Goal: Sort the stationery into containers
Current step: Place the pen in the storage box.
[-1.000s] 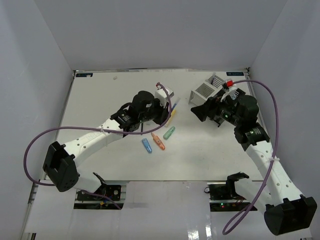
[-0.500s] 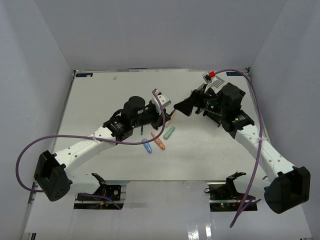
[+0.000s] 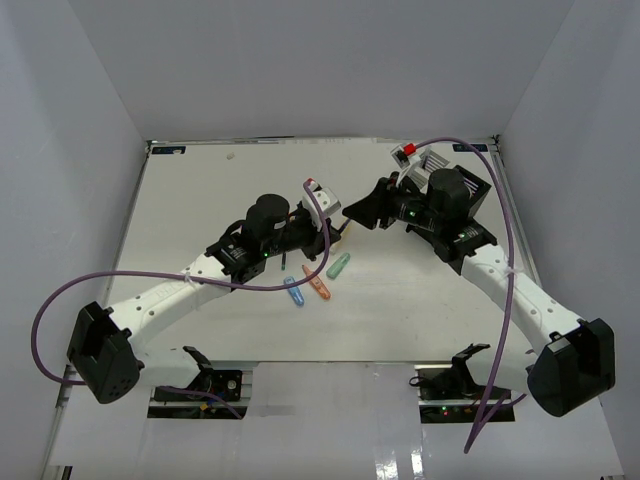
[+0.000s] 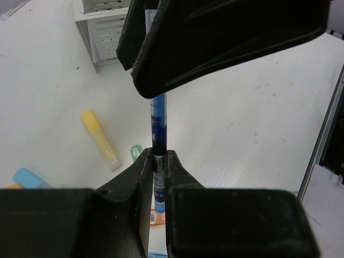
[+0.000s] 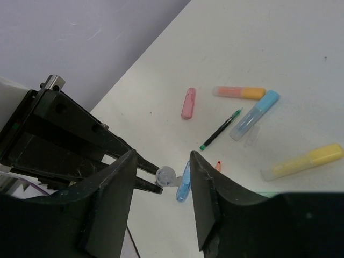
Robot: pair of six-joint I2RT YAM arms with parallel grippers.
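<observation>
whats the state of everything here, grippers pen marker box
left gripper: jaws shut on thin blue pen
thin blue pen: held off the table
right gripper: jaws open
chunky yellow marker: lying flat on table
white slatted organiser box: standing upright

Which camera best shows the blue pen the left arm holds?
The left wrist view: the blue pen stands in the middle, pinched between the left gripper fingers. The top view shows only a thin dark sliver by the arm; the right wrist view sees it almost end-on.
</observation>
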